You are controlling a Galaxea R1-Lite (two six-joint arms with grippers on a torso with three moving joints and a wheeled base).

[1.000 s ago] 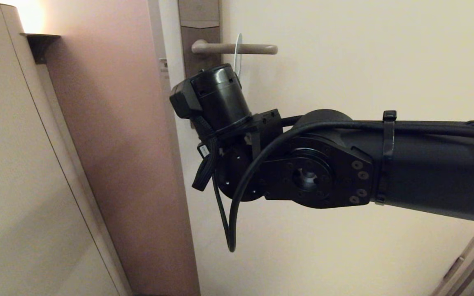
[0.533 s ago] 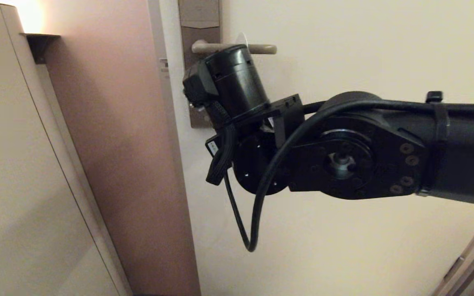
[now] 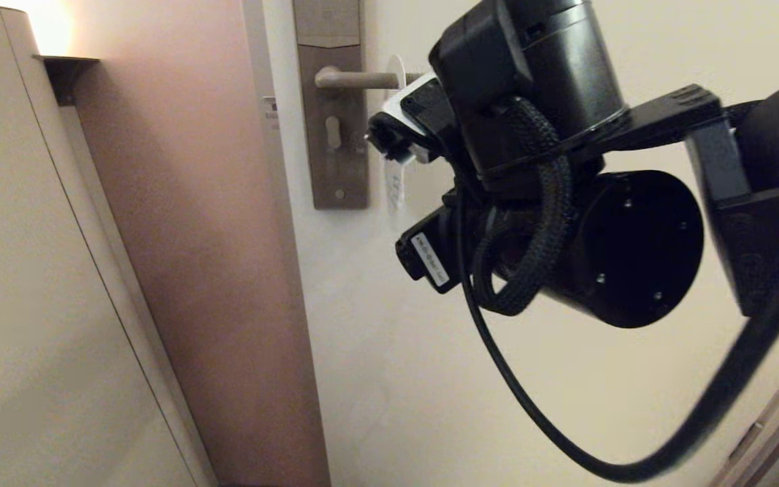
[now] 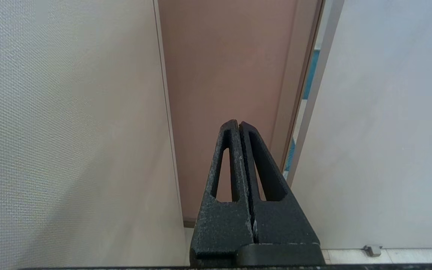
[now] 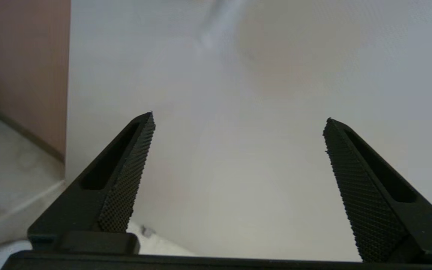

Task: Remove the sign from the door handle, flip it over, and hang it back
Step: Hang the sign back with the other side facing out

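The sign (image 3: 395, 184) hangs edge-on from the door handle (image 3: 352, 79), a thin white strip beside the brown-grey backplate (image 3: 332, 135); nothing holds it. My right arm's wrist (image 3: 565, 135) fills the right of the head view, close to the camera and in front of the handle's free end. My right gripper (image 5: 238, 116) is open wide and faces the pale door with nothing between its fingers (image 5: 126, 180). My left gripper (image 4: 238, 123) is shut and empty, parked low and facing a pinkish panel.
The pale door (image 3: 396, 379) fills the middle. A pinkish-brown panel (image 3: 214, 237) stands to the left of it, and a beige wall (image 3: 24, 304) further left. A black cable (image 3: 531, 419) loops under my right wrist. Floor (image 4: 407, 257) shows near the left gripper.
My right arm has drawn back from the handle, up and toward the head camera, and its jaws have opened wide. The sign stays hanging on the handle. The left gripper has stayed shut.
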